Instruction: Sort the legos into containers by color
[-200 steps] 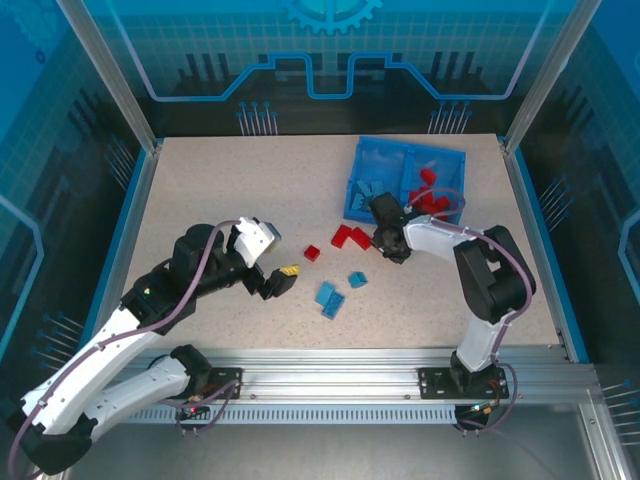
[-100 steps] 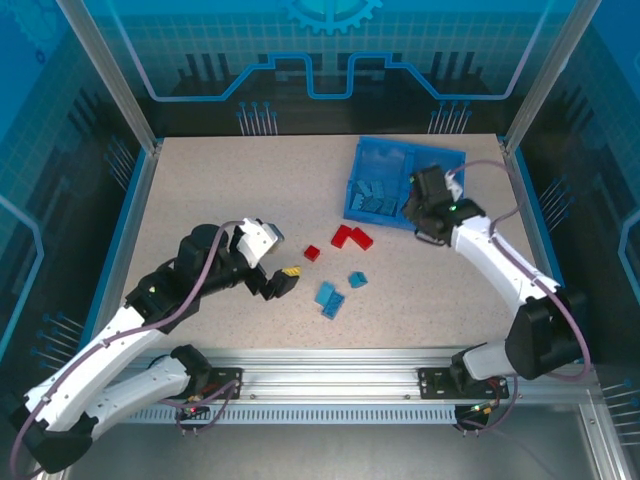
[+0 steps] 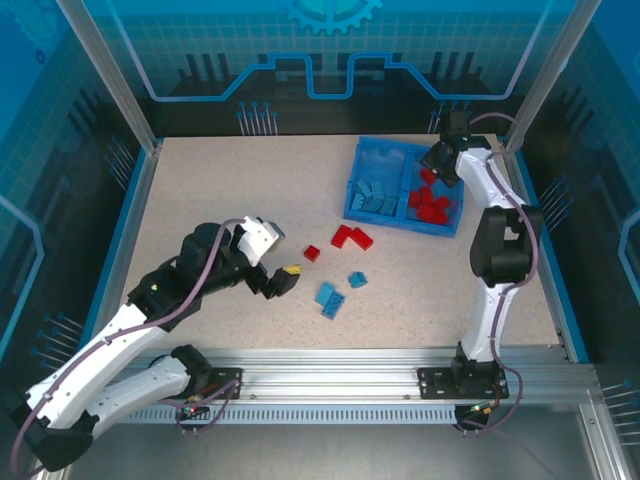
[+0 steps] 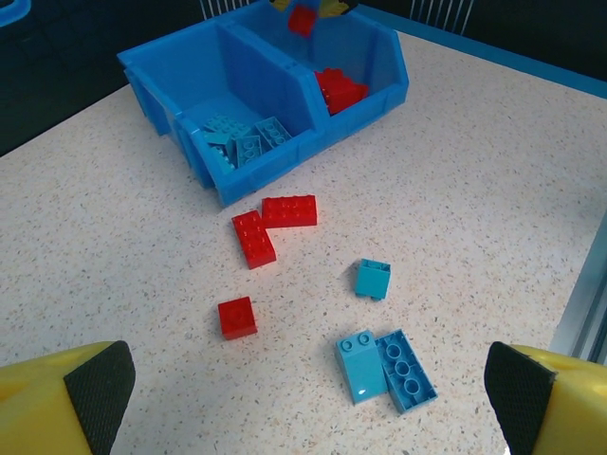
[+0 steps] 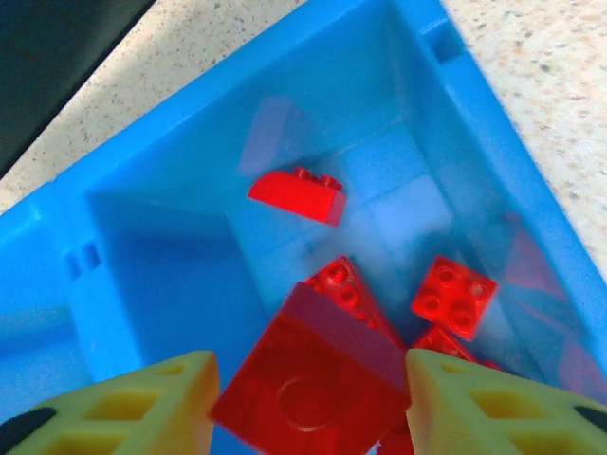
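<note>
Open table (image 3: 230,190) left, loose legos (image 3: 351,237) centre, tray (image 3: 395,221) behind

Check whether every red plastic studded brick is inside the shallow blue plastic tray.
No, three red plastic studded bricks lie on the speckled tabletop outside the shallow blue plastic tray.

Top cam overhead from behind; both wrist cams face tray (image 4: 285,85), right's much closer.

Nearest red brick (image 5: 308,393) blurred, left pincer (image 4: 305,384) fingertips cropped
</note>
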`<move>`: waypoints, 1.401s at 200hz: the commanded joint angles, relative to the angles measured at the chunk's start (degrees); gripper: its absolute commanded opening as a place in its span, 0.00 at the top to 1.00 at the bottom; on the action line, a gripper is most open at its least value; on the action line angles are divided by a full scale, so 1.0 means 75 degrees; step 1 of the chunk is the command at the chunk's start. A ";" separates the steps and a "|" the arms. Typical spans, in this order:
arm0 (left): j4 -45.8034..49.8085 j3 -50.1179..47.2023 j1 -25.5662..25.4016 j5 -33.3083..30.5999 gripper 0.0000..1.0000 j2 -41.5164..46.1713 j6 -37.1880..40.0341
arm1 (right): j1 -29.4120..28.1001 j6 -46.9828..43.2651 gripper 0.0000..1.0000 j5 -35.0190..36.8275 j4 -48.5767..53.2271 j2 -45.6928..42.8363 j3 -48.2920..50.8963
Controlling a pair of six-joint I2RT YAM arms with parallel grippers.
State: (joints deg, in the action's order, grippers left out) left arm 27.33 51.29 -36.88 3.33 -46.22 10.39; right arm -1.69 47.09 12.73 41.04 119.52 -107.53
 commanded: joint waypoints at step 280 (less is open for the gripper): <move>0.1554 0.2753 -0.0541 0.1021 0.37 -0.7910 -0.2340 | -0.2973 0.0369 0.00 -0.2010 0.0859 -0.7957 0.7414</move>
State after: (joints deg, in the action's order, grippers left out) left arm 36.75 70.04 -40.84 12.82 -104.27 -5.69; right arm -23.33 48.66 -4.21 45.06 60.58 -51.62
